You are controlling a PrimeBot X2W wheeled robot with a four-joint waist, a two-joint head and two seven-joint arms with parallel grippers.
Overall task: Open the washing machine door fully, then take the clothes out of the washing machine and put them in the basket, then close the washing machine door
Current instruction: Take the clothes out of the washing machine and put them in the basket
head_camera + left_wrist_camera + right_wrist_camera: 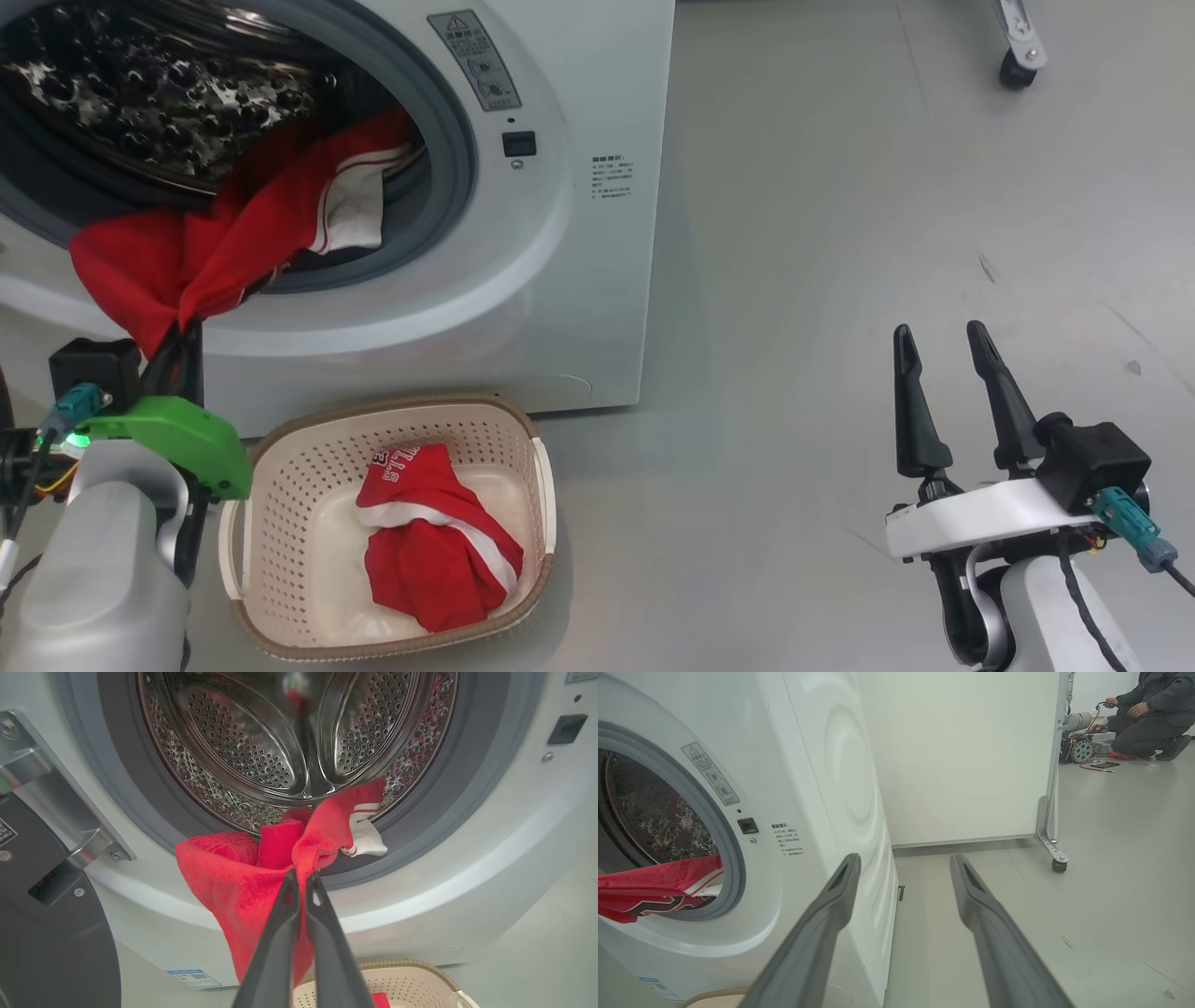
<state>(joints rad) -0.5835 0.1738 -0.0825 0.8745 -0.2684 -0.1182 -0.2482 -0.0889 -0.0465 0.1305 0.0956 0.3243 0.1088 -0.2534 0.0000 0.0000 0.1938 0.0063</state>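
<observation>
Left pincer (pixel 301 877) clenched on jersey (pixel 224 882) at six o'clock of drum (pixel 243 742); advise drawing fully clear before lowering into basket (pixel 392 403). Right pincer (pixel 938 329) released.

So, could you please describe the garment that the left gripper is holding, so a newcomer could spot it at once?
Find the white washing machine and its round mouth. A red garment with a white striped panel spills over the lower gasket, its hanging end pinched in the left gripper. Unlike the other red garment, lying in the basket below, it hangs from the drum.

Head view downward, wrist views close, sharing washing machine (pixel 579 280)
</observation>
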